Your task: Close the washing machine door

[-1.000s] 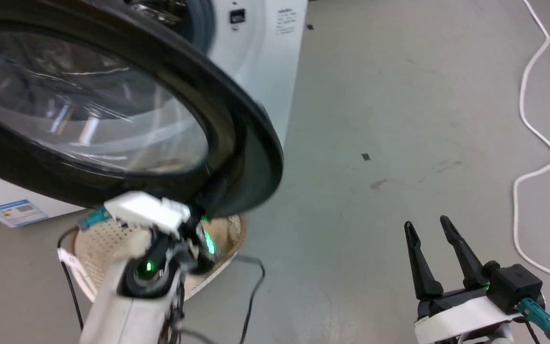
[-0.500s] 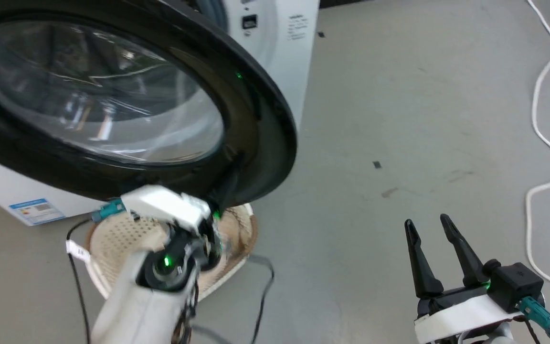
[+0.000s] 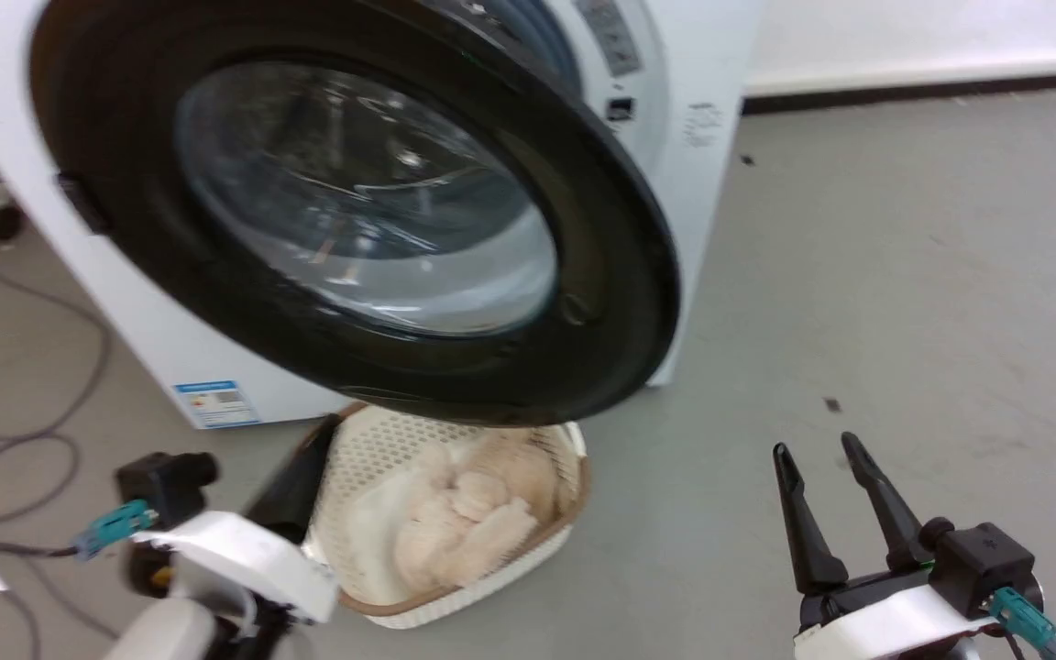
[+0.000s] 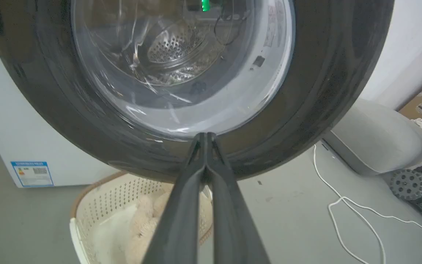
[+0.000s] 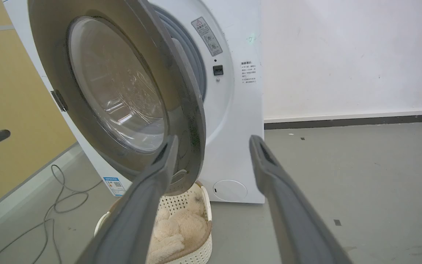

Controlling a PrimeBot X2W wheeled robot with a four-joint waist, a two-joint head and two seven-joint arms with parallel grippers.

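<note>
- A dark cable [image 3: 28,454] loops over the grey floor [image 3: 904,275] at the far left of the head view.
- The left gripper [image 4: 204,141] sits low on the left, its two long fingers pressed together with nothing between them. In its own wrist view the tips line up with the lower black ring of the door. In the head view they lie just under the door's lower edge, beside the basket rim, and whether they touch the door cannot be told.
- A small blue label [image 3: 216,403] is stuck on the lower front of the washer.
- The washing machine door [image 3: 363,202] hangs ajar, hinged on its left side, with its right edge standing off the white front. The perforated drum shows through the glass.
- A cream perforated basket [image 3: 455,610] stands on the floor just below the door, with pale fluffy laundry [image 3: 482,518] inside.
- The washing machine [image 3: 702,73] rises behind the door, its right side panel towards the open floor.
- The right gripper [image 3: 815,445] hangs over bare floor at the lower right, well apart from the washer, with its fingers spread wide and nothing held.
</note>
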